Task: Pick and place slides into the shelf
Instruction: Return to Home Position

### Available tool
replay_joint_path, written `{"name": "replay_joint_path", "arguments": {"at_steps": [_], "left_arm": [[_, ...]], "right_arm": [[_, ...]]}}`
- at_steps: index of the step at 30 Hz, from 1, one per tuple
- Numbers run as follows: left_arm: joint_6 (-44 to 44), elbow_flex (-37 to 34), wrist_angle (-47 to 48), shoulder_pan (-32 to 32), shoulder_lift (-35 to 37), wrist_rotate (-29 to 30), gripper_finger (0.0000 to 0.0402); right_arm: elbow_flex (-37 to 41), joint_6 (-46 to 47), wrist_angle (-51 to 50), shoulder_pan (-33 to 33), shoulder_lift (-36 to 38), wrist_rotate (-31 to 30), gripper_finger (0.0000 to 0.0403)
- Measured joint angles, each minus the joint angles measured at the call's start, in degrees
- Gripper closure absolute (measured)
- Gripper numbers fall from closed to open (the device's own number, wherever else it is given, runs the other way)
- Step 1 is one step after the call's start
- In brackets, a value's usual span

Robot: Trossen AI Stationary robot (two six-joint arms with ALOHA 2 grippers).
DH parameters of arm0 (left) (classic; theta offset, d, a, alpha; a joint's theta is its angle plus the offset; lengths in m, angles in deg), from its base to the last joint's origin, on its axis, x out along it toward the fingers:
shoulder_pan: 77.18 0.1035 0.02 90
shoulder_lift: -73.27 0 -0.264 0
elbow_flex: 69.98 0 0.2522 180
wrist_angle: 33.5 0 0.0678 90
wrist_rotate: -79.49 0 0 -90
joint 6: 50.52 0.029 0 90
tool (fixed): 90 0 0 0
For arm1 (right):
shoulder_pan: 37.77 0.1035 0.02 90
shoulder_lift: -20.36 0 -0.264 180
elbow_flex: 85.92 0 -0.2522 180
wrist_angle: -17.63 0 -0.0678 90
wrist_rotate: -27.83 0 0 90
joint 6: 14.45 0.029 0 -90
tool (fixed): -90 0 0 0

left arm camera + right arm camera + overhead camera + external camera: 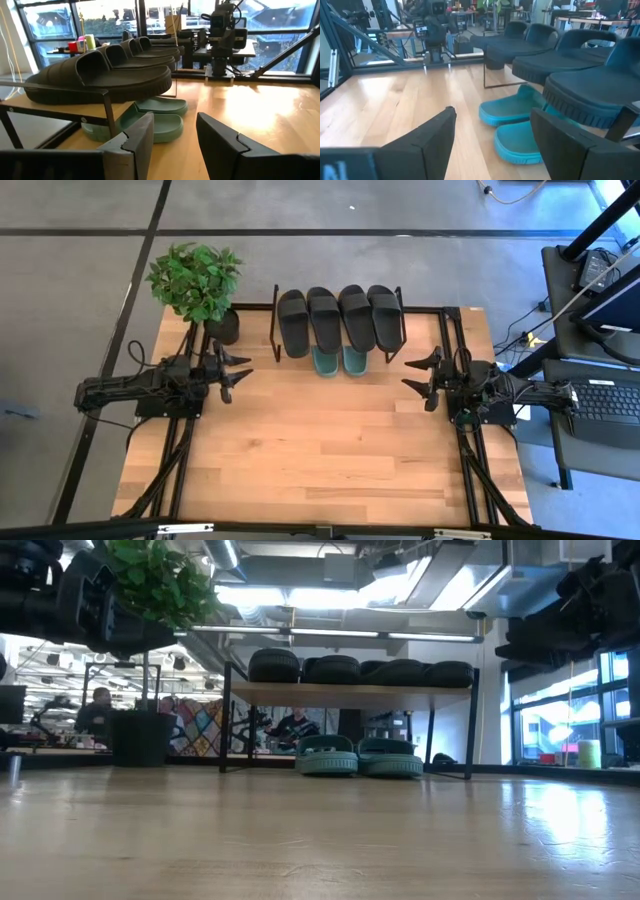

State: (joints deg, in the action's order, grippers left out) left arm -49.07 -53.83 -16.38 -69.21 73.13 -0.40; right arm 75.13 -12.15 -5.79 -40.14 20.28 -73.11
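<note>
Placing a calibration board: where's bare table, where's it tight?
Free: the broad tabletop from the shelf to the near edge, between the left gripper and right gripper. Crowded: the shelf's top is filled by four black slides, the green slides sit beneath, and the plant stands by its left end.

My high camera hangs over the table [330, 460] and looks straight down on both arms and the shelf [274, 330] at the far edge. My low one sits at tabletop level, well back, facing that shelf head-on. My wrist cameras look past the left gripper [175, 122] and the right gripper [493, 114] along the shelf from opposite ends, close by; both share the green slides [160, 125] beneath it
</note>
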Motion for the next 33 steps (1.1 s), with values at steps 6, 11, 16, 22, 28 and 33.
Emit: {"name": "replay_joint_path", "arguments": {"at_steps": [6,11,16,22,28,33], "left_arm": [[2.7,0.0,0.0,0.0,0.0,0.0,0.0259],[1.8,0.0,0.0,0.0,0.0,-0.1,0.0259],[1.8,0.0,0.0,0.0,0.0,-0.1,0.0259],[1.8,0.0,0.0,0.0,0.0,-0.1,0.0260],[1.8,0.0,0.0,0.0,0.0,-0.1,0.0259],[1.8,0.0,0.0,0.0,0.0,-0.1,0.0259]], "right_arm": [[0.0,0.0,0.9,0.0,0.0,0.0,0.0146],[0.0,-1.4,1.3,0.0,0.0,0.0,0.0146],[0.0,-3.9,1.3,0.0,0.0,0.0,0.0146],[0.0,-5.2,1.2,0.0,0.0,0.0,0.0146],[0.0,-3.6,-0.6,0.0,0.0,0.0,0.0146],[0.0,2.4,-1.6,0.0,0.0,0.0,0.0146]]}}
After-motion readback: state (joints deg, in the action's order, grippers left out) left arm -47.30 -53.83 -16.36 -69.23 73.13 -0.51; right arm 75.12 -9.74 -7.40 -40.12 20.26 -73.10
